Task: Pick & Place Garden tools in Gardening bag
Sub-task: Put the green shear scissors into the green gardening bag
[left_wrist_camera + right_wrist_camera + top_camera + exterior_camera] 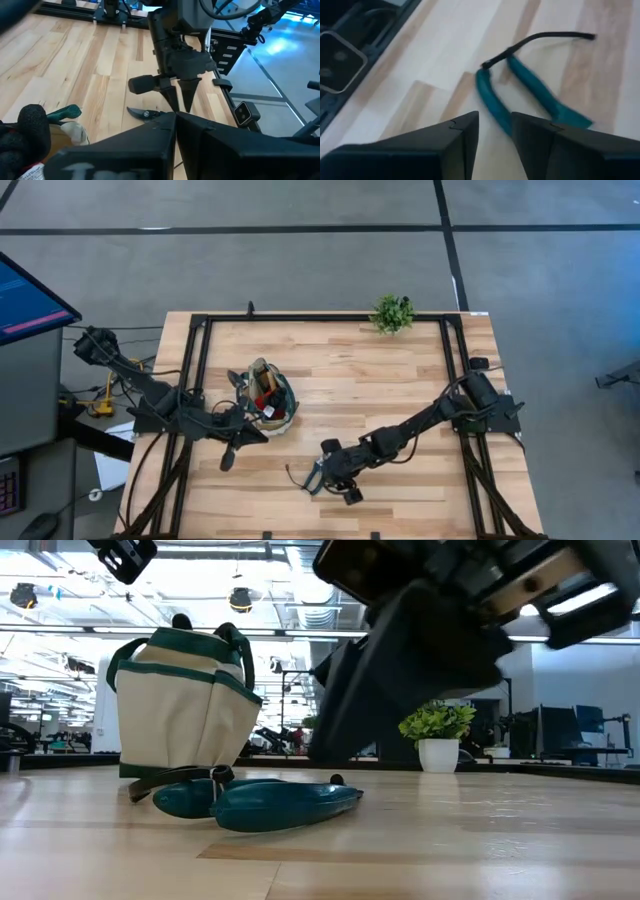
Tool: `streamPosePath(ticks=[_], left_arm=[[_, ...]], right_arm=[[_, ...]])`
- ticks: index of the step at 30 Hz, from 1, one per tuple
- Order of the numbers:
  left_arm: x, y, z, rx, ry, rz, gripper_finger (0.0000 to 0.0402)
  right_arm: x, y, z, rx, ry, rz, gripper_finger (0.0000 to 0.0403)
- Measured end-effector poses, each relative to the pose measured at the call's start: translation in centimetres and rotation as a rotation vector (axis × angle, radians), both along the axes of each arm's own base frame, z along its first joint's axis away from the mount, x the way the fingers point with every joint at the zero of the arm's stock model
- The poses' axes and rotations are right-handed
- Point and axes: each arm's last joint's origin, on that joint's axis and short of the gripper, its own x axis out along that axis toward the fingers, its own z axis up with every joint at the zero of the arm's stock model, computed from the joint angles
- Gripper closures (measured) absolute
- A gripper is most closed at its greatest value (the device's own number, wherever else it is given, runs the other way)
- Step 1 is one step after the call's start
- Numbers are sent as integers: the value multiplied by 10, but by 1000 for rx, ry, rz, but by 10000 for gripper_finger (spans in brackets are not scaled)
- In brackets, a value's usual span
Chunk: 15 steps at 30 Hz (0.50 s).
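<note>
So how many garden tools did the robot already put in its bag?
Several tools already poke out of the tan canvas bag with green trim, though I can't count them. In hand: nothing yet; the right gripper hovers open over the green-handled pruning shears lying on the wooden table. Left: gripping, lifting and bagging those shears. The left gripper waits shut beside the bag.

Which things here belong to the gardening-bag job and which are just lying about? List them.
Part of the job:
- gardening bag, tools already inside
- pruning shears lying on the table, green handles
- right gripper, over the shears, fingers apart
- left gripper, shut, beside the bag

Just lying about:
- small potted plant at the table's far edge
</note>
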Motion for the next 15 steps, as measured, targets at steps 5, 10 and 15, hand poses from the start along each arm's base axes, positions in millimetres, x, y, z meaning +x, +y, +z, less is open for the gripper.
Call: streamPosePath(ticks=[5,10,15], left_arm=[[0,0,0,-1,-2,0,400],[0,0,1,-5,-7,0,400],[0,0,1,-6,-8,0,400]], right_arm=[[-1,-1,-1,-1,20,-4,296],[0,-3,-1,61,56,-42,298],[-2,-1,-2,131,114,-62,348]])
